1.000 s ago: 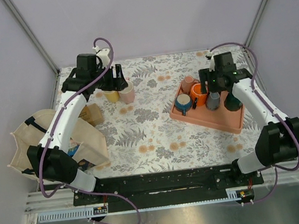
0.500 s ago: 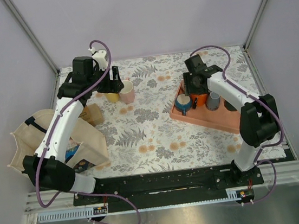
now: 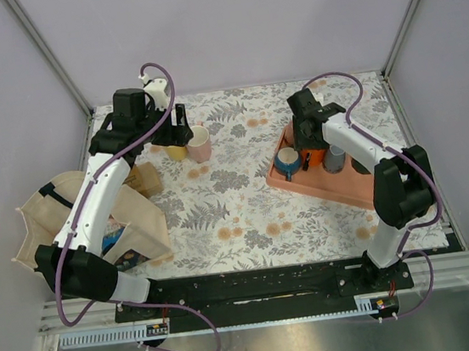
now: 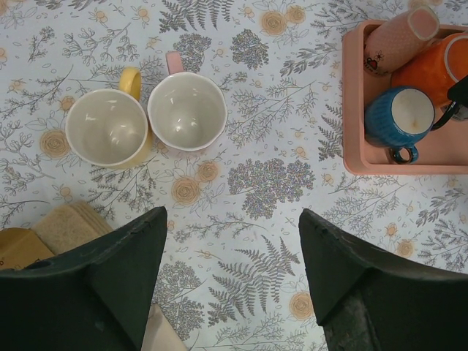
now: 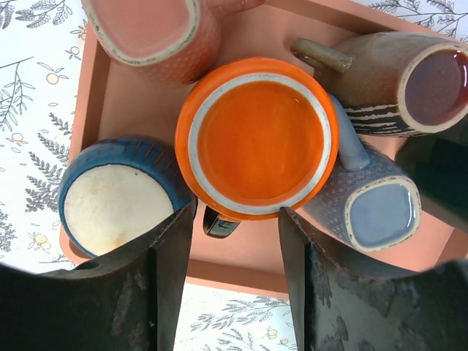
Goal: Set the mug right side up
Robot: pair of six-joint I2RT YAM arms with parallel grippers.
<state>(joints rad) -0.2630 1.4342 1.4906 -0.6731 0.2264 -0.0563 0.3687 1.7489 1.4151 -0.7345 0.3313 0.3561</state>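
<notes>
The orange mug (image 5: 259, 139) is seen standing in the salmon tray (image 5: 248, 256) at the right of the floral table (image 5: 36, 110). A flat orange face ringed in white is turned upward, and it is judged to be the base, so the mug is taken to be upside down. It is hemmed in by a blue mug (image 5: 117, 201), a speckled pink mug (image 5: 150, 29), a brown mug (image 5: 409, 77) standing upside down, and a tilted grey-blue mug (image 5: 373, 205), the last pressed against its rim.

The right gripper (image 5: 234, 219) is held directly above it with its jaws parted and nothing gripped. The mug's long axis is judged to run straight up toward the wrist camera. The dark handle (image 5: 217, 223) is pointed at the gap between the two fingers, at the mug's near edge.

A short drop is all that is thought to be needed, though little room is left for the fingers beside the blue and grey-blue mugs.

The left gripper (image 4: 232, 219) is held over the far-left part of the table, its jaws spread wide and empty. A yellow mug (image 4: 106, 128) and a pale pink mug (image 4: 186, 110), both mouth-up, are seen below it. It is well apart from the tray, so the right arm is plainly the nearer one.
</notes>
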